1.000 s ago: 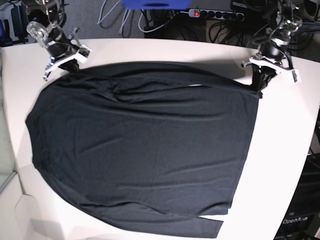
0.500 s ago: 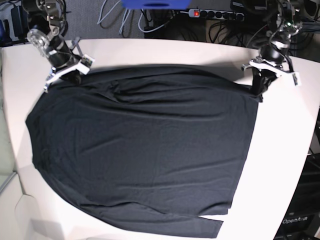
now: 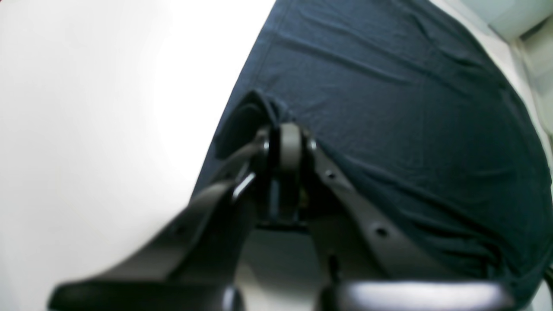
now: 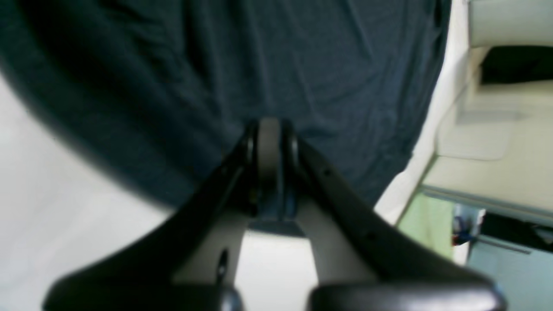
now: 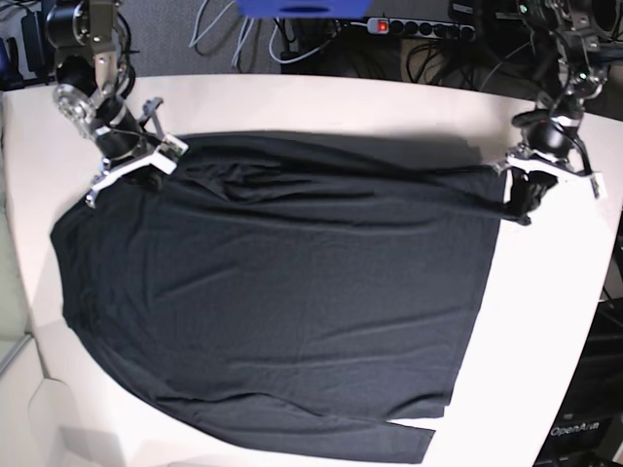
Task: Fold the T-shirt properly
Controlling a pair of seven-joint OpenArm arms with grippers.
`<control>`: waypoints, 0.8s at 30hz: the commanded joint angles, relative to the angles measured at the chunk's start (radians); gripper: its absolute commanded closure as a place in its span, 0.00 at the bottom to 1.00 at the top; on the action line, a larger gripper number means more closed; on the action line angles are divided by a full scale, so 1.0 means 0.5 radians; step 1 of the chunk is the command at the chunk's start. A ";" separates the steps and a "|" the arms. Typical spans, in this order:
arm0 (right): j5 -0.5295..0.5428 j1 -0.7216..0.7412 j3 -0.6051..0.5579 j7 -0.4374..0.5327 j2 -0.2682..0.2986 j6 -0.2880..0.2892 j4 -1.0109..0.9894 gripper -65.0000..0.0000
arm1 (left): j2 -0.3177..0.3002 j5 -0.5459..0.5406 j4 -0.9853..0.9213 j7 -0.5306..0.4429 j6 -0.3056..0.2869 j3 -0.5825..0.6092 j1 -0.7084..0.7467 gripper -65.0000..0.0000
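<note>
Covering a white table (image 5: 545, 321), black T-shirt (image 5: 282, 302), cables (image 5: 321, 34) behind

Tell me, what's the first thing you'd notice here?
A big black T-shirt spread across almost the whole white table. The right gripper pinches its far corner at the base view's upper left, and the left gripper pinches the other far corner at the upper right, lifting that edge slightly.

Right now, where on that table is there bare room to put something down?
Bare table runs beside the T-shirt below the left end effector, and along the far edge between both arms. The right end effector crowds its corner; the shirt fills the middle.
</note>
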 commanded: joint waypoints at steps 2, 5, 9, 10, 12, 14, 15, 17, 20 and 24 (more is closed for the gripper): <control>0.008 -0.010 0.016 0.020 -0.015 -0.001 0.042 0.99 | 0.000 -0.004 0.036 0.041 -0.001 -0.086 -0.049 1.00; 0.008 -0.028 0.016 0.020 -0.018 -0.001 0.042 0.99 | 0.009 -0.010 0.036 0.105 -0.001 -0.123 -0.079 1.00; 0.005 -0.056 0.016 0.017 -0.015 -0.001 0.042 0.99 | 0.009 -0.010 0.036 0.115 -0.001 -0.117 -0.079 1.00; 0.005 -0.056 0.016 0.011 -0.012 -0.001 0.036 0.98 | 0.009 -0.007 0.036 0.115 -0.001 -0.110 -0.079 1.00; 0.005 -0.050 0.016 0.011 -0.006 -0.001 0.036 0.95 | 0.009 -0.010 0.036 0.118 -0.001 -0.110 -0.082 1.00; 0.005 -0.050 0.016 0.011 -0.006 -0.001 0.036 0.91 | 0.009 -0.010 0.036 0.121 -0.001 -0.107 -0.082 1.00; 0.005 -0.050 0.016 0.011 -0.006 -0.001 0.036 0.89 | 0.009 -0.010 0.036 0.121 -0.001 -0.107 -0.079 1.00; 0.005 -0.053 0.016 0.011 -0.006 -0.001 0.033 0.87 | 0.009 -0.010 0.036 0.121 -0.001 -0.107 -0.067 1.00; 0.005 -0.047 0.016 0.020 -0.003 -0.001 0.030 0.87 | 0.009 -0.010 0.030 0.121 -0.001 -0.107 -0.064 1.00; 0.005 -0.044 0.016 0.020 0.006 0.002 0.030 0.87 | 0.012 -0.010 0.027 0.121 -0.001 -0.107 -0.033 1.00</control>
